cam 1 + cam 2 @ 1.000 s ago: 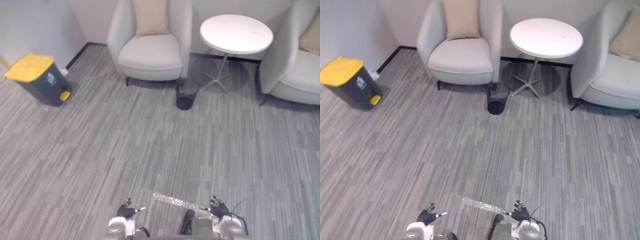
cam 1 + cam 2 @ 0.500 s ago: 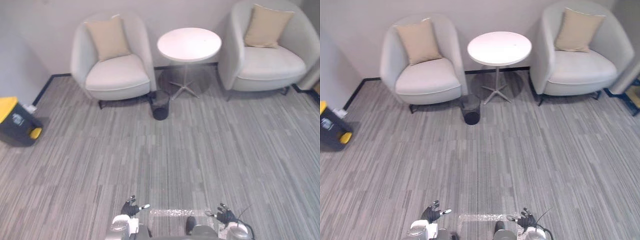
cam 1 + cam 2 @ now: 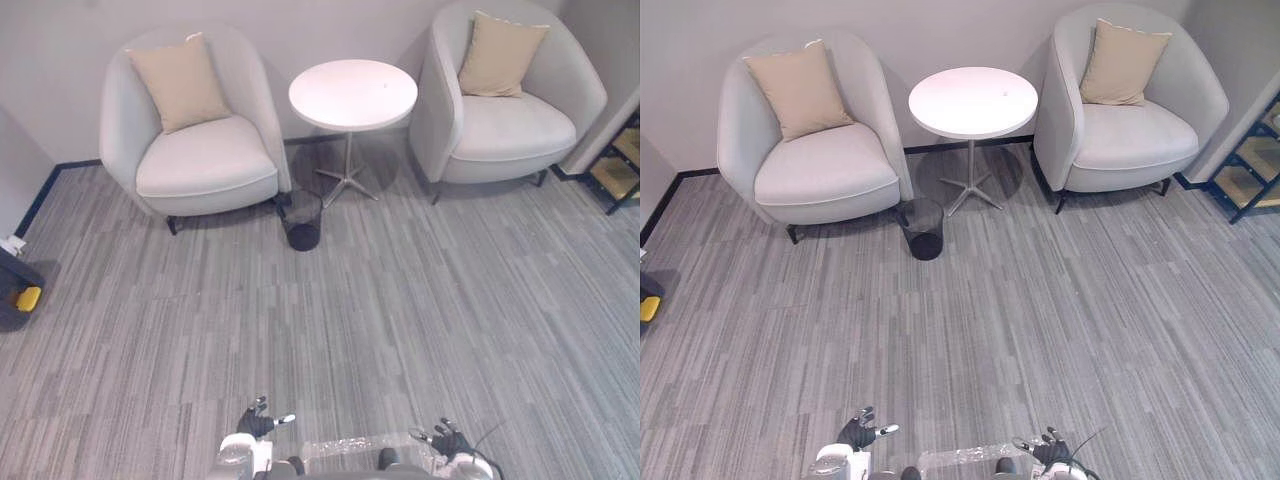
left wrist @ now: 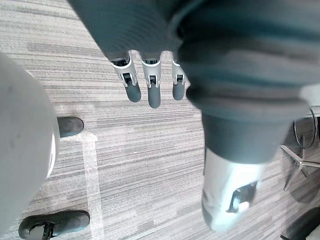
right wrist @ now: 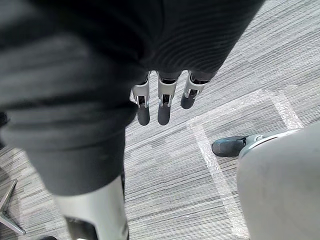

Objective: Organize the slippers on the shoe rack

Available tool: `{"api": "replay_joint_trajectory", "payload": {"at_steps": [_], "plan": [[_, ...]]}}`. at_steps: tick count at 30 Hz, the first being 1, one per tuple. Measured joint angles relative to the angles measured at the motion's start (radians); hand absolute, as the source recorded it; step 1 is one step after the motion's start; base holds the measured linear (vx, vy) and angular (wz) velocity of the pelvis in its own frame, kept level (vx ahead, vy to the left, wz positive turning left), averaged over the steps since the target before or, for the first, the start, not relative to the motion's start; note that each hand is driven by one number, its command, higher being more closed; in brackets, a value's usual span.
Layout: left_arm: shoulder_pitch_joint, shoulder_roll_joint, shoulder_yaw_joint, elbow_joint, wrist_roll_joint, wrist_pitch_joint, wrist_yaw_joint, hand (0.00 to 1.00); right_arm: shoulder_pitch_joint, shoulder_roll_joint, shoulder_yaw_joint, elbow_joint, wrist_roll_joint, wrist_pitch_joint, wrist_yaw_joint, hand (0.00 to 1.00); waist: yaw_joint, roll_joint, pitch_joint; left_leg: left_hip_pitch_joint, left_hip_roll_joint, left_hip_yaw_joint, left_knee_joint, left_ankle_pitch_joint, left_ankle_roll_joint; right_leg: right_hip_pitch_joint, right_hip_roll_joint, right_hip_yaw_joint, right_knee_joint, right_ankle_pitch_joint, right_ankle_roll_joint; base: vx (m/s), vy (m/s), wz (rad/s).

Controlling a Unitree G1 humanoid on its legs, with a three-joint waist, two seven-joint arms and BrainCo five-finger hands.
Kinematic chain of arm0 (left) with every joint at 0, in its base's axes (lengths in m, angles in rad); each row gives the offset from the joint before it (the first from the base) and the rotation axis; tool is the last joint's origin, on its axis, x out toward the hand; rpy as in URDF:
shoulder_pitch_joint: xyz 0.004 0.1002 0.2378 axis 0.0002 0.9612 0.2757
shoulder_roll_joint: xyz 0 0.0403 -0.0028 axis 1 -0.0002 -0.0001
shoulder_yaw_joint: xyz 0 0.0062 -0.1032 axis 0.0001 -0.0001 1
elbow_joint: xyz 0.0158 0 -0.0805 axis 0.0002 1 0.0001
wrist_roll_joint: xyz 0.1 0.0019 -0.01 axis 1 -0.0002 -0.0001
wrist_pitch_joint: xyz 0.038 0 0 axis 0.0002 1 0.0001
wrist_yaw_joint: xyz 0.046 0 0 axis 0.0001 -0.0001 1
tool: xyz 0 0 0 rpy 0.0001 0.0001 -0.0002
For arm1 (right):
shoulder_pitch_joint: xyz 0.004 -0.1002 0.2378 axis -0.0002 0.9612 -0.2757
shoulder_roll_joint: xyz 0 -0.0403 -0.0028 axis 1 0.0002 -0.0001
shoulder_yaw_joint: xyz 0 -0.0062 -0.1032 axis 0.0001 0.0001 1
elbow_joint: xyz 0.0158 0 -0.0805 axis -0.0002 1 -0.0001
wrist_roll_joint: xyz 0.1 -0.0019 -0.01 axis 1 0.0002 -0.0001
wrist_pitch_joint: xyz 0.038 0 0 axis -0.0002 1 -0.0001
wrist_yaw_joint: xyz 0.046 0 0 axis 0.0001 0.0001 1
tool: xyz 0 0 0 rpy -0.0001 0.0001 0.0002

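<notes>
Shoe rack [image 3: 622, 160]: a dark-framed corner of it, with pale shelves, shows far ahead and well off to the right-hand side, just past the right armchair [image 3: 510, 100]. Contents of the shelves too small to make out; no slippers can be picked out on it or on the carpet [image 3: 400, 300]. Handling is a judgement from the task alone: slippers are likely light and soft, bend easily, not fragile; a pinch across the upper strap or round the heel edge should do, one hand per slipper.

Left hand [image 4: 150, 82]: hangs low by the robot's side, fingers straight and relaxed, thumb apart, nothing held, nothing touched, bare carpet beneath.

Right hand [image 5: 160, 97]: same posture on the other side, fingers loose and extended, empty, clear of the floor.

A rectangle of clear tape [image 5: 215, 165] is stuck on the carpet beneath and between the hands.

Further ahead of both hands: small dark wire bin [image 3: 303, 222], round white side table [image 3: 353, 95], left armchair [image 3: 190, 140], each chair with a tan cushion. Far to the left-hand side, the edge of a dark pedal bin with a yellow part [image 3: 20, 298]
</notes>
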Motion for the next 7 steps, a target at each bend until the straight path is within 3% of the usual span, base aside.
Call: {"api": "replay_joint_trajectory", "payload": {"at_steps": [5, 7], "plan": [[0.005, 0.002, 0.006, 0.017, -0.001, 0.0, 0.001, 0.0, 0.002, 0.002, -0.024, 0.022, 0.0, 0.001, -0.001, 0.0, 0.001, -0.001, -0.019, 0.003, -0.001, -0.017, -0.023, 0.004, 0.005, -0.002, 0.0, -0.018, 0.001, -0.001, -0.003, -0.07, -0.006, 0.08], [0.019, 0.003, 0.035, 0.017, -0.001, -0.001, 0.001, 0.0, 0.006, 0.004, -0.025, 0.03, -0.001, 0.003, -0.004, 0.0, 0.007, -0.014, -0.032, 0.017, -0.001, -0.016, -0.039, 0.008, 0.007, -0.002, -0.001, -0.02, 0.0, 0.0, -0.003, -0.08, 0.007, -0.04]]}}
